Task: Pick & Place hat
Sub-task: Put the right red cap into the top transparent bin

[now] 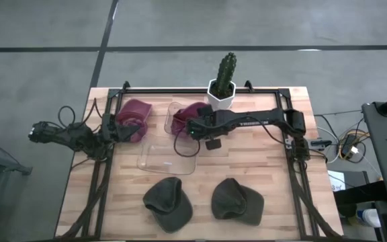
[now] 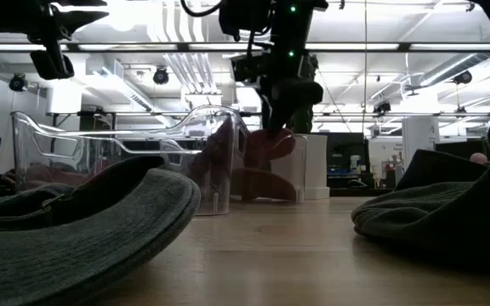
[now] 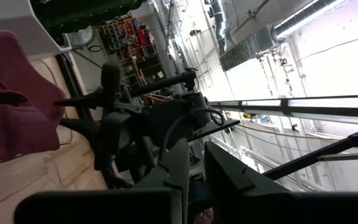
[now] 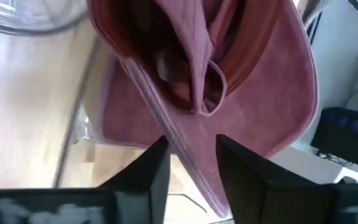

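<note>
Olive-green cap [image 2: 75,229] nearest the low camera, filling the foreground on one side, with a second olive-green cap [image 2: 449,221] on the other. Seen from above, both caps [image 1: 168,204] [image 1: 237,200] lying side by side, apart, on the front of the wooden table [image 1: 274,195].

Behind them, clear plastic bin [image 1: 160,158] lying at mid-table. Maroon hat [image 1: 190,114] at the bin's far end, just in front of the white pot [image 1: 221,97] with its cactus [image 1: 227,67]. Second maroon hat [image 1: 134,115] well to the left, near the table's back left corner.

Right gripper [image 1: 183,129] reached across from the right side to the maroon hat at the bin. In its wrist view, right gripper [image 4: 191,146] with fingers spread on either side of the hat's brim edge [image 4: 197,168], fabric running between them; firm clamping not shown. In the low view, right gripper [image 2: 270,102] directly above the hat [image 2: 262,161], the hat seen through the bin's clear wall [image 2: 100,144].

Left gripper [image 1: 116,131] waiting high above the table, pointing sideways. In its wrist view, left gripper [image 3: 197,155] with fingers pressed almost together, only a thin slit between, nothing pinched.
</note>
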Controlling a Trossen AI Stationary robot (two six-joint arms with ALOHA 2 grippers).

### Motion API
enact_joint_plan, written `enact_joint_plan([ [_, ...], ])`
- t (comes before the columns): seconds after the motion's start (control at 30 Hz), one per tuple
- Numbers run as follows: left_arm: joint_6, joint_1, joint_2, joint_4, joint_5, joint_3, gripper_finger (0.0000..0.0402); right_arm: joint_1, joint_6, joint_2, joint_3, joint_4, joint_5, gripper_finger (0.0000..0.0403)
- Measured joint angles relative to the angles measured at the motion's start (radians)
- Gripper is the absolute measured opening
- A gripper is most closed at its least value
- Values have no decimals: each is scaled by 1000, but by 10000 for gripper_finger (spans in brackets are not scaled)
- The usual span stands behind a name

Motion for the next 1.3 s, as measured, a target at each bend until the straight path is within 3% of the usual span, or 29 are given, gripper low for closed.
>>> enact_joint_plan([
  [0.2, -1, 0, 0, 0, -1, 0, 44, -24, 32, 0, 7, -9, -7, 27],
  [0.33, -1, 0, 0, 0, -2, 0, 44, -23, 70, -1, 28, -17, -8, 15],
  [0.57, -1, -1, 0, 0, -11, 0, 44, -22, 237, -3, 142, -137, -15, 13],
  [0.77, -1, -1, 0, 0, -31, 0, 44, -23, 480, -6, 242, -216, -162, 13],
  [0.9, -1, -1, -1, 0, -35, 0, 44, -23, 612, -3, 238, -216, -240, 13],
  [1.1, -1, -1, -1, 0, -35, 0, 44, -25, 714, -1, 174, -218, -205, 16],
  [1.3, -1, -1, -1, 0, -34, 0, 44, -24, 714, -1, 159, -203, -199, 81],
])
